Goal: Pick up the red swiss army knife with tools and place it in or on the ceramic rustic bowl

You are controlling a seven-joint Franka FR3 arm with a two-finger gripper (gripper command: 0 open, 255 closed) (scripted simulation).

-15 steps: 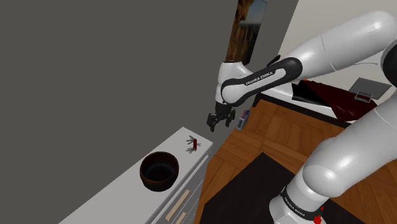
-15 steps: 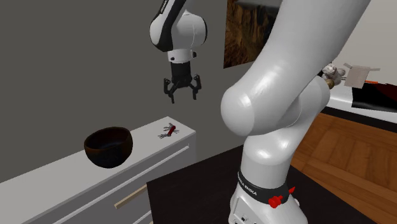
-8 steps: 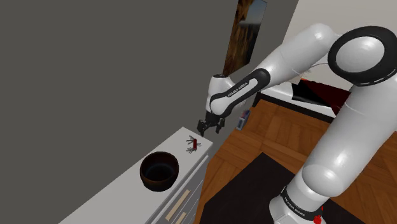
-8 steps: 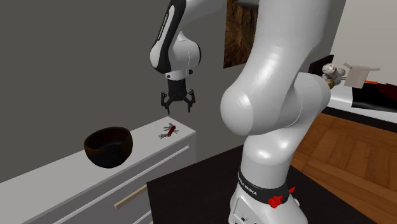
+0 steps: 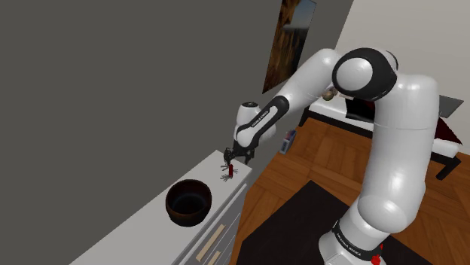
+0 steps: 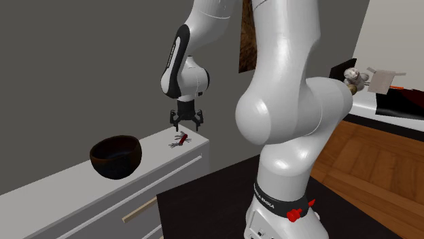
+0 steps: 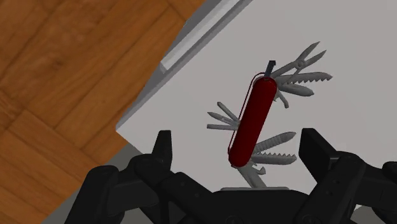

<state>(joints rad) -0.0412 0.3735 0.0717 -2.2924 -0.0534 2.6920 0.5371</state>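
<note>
Knife [image 7: 253, 122] between spread tool [image 7: 238, 137] fingers [image 7: 165, 149], wrist view

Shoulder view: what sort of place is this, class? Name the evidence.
Probably a bedroom at home: a white chest of drawers, what looks like a bed, and a wall picture.

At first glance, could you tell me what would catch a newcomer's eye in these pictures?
The red knife, its grey tools fanned out, lies near the corner of the white cabinet, right under the open black fingers. A dark brown bowl stands further along the same top.
</note>
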